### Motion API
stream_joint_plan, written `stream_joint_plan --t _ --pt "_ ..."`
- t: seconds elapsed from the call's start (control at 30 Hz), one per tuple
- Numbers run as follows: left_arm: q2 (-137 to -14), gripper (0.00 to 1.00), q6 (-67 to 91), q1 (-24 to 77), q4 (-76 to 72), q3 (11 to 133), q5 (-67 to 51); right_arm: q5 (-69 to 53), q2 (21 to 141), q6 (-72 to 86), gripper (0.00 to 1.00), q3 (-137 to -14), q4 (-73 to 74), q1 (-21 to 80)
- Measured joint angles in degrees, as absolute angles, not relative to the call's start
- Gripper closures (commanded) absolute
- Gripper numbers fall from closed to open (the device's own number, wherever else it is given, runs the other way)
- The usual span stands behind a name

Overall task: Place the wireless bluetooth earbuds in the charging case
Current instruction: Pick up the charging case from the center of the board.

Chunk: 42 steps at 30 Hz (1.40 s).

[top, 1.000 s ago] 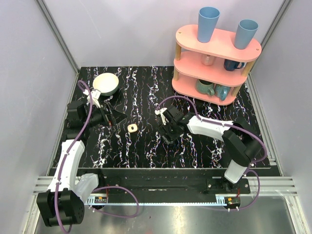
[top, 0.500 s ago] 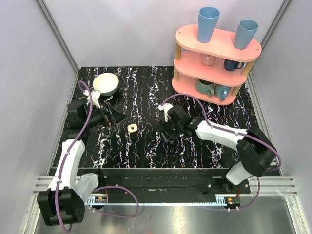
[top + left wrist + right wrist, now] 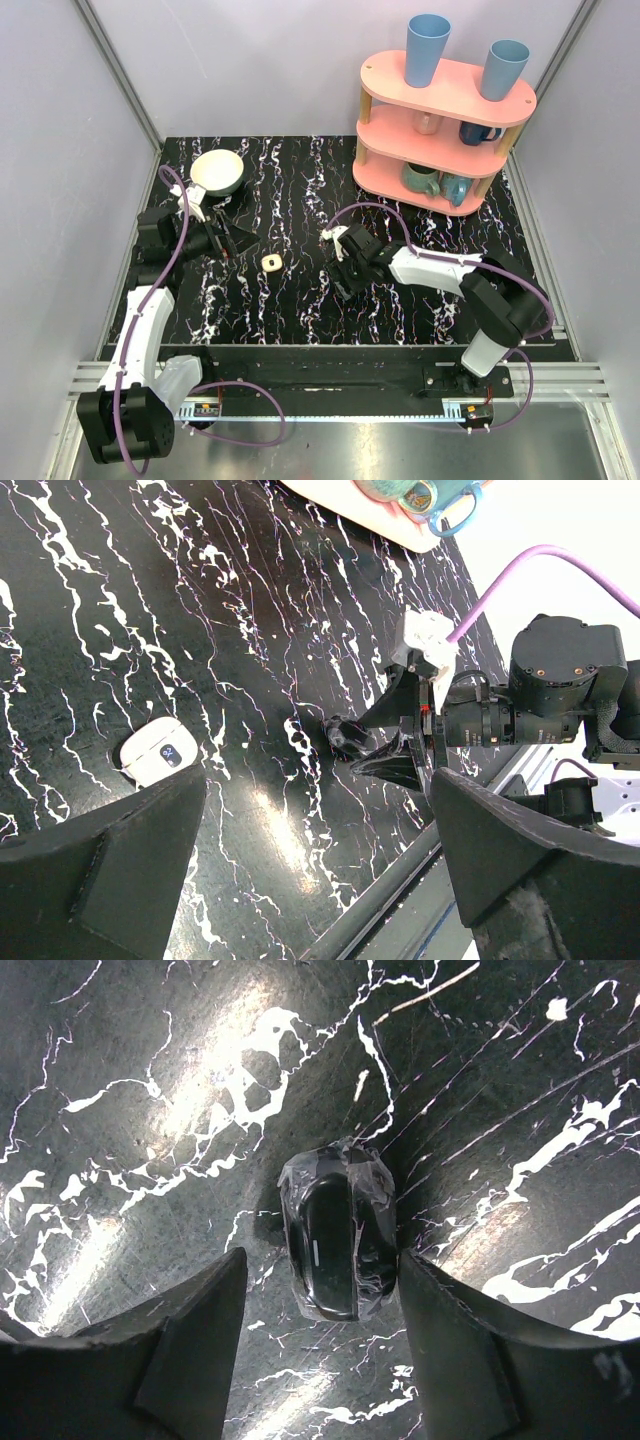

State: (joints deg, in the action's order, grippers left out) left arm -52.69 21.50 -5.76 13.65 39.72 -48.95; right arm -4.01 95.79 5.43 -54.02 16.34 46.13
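While the left claw [image 3: 232, 243] stands wide and empty near its left side, the case [image 3: 271, 262] lies flat on the table [image 3: 300, 200] between the two arms in the top view. The right claw [image 3: 343, 283] points down at the table, well apart from the case on its left.

From the left wrist, the case [image 3: 158, 758] shows its dark centre upward. Its long axis runs from upper left to lower right, and the mark on it is too small to read.

From the right wrist, a dark piece [image 3: 335, 1235] wrapped in clear film lies between the parted fingers [image 3: 190, 1350]. Its long axis runs away from the camera, and a short pale line sits on top. Neither finger grips it, and whether it is an earbud cannot be told.
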Motion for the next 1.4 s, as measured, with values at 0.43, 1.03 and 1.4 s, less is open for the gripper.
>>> stream_joint_plan --t 0.43,1.03,1.4 --pt "-52.69 0.01 22.11 -5.85 13.08 39.57 -49.32 -2.35 98.3 5.48 0.43 -55.75 16.64 46.13" --pt "-52.64 0.01 24.97 -5.91 9.3 38.24 -51.46 -1.96 98.43 6.81 0.45 -56.62 19.33 46.13" --pt "-52.58 0.01 26.13 -5.91 9.28 37.71 -51.68 -1.06 98.37 7.42 0.65 -56.66 19.99 46.13"
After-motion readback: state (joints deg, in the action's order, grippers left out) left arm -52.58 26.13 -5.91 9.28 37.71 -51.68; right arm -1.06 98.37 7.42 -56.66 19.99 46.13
